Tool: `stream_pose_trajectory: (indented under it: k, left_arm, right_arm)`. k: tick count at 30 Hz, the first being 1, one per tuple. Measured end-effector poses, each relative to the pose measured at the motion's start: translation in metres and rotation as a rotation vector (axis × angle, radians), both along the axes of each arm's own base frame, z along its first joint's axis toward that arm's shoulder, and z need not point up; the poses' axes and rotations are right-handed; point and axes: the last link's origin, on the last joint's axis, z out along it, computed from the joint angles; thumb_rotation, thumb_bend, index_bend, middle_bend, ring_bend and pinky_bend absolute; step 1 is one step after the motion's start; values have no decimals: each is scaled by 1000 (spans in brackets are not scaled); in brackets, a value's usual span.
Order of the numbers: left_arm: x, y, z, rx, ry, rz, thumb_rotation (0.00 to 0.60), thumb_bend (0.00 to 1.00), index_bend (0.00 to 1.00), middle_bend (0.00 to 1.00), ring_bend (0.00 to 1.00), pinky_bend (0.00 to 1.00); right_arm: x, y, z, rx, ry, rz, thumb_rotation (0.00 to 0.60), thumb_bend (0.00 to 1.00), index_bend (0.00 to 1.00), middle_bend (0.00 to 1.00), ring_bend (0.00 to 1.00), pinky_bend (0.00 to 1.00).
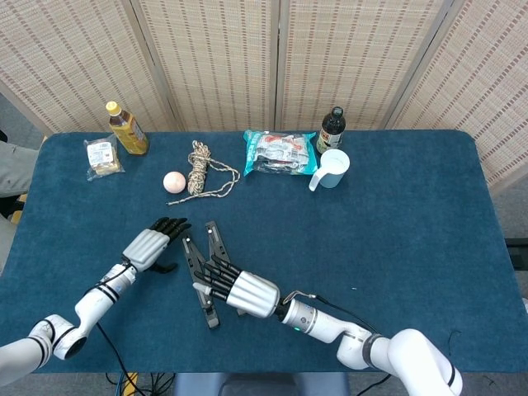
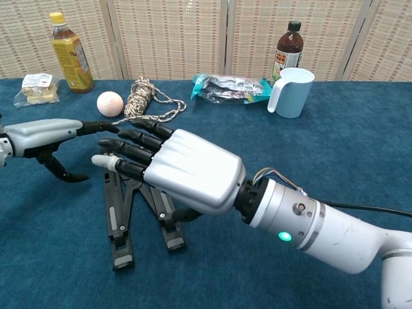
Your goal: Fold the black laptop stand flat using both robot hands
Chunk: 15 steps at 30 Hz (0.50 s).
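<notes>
The dark blue felt-covered table (image 1: 412,214) is spreading out bare across my whole right side, under woven beige folding screens (image 1: 272,58). My right hand (image 1: 243,290) is lying flat, fingers extended and slightly apart, over the black hinged laptop stand (image 1: 200,272), whose two legs are lying close together near the front edge; I cannot tell whether it is pressing them. My left hand (image 1: 148,246) is hovering just left of the stand, fingers straight, gripping nothing. The chest view is showing the stand's feet (image 2: 122,261) poking out below my right palm. Along the far edge are sitting a crinkled snack bag (image 1: 280,153), a pale blue plastic mug (image 1: 332,167), a coiled rope (image 1: 200,172) and a pink ball (image 1: 174,182).
</notes>
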Motion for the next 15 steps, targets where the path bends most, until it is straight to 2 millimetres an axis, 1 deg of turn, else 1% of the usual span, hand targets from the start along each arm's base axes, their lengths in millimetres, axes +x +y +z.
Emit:
stream_pose_trajectory:
  k: [6,10,15]
  left_arm:
    - [-7,-5,23,71,-21,26,600,250,39,0,0,0]
    - [-11,-9,38,119,-38,44,600,250,39,0,0,0]
    - [-15,-15,50,160,-57,68,600,250,39,0,0,0]
  right_arm:
    - [13,-1,22,123,11,-34,600,0,0,0,0,0]
    - [24,-8,41,220,114,-53,600,0,0,0,0,0]
    - [33,-27,56,254,304,-43,600,0,0,0,0,0]
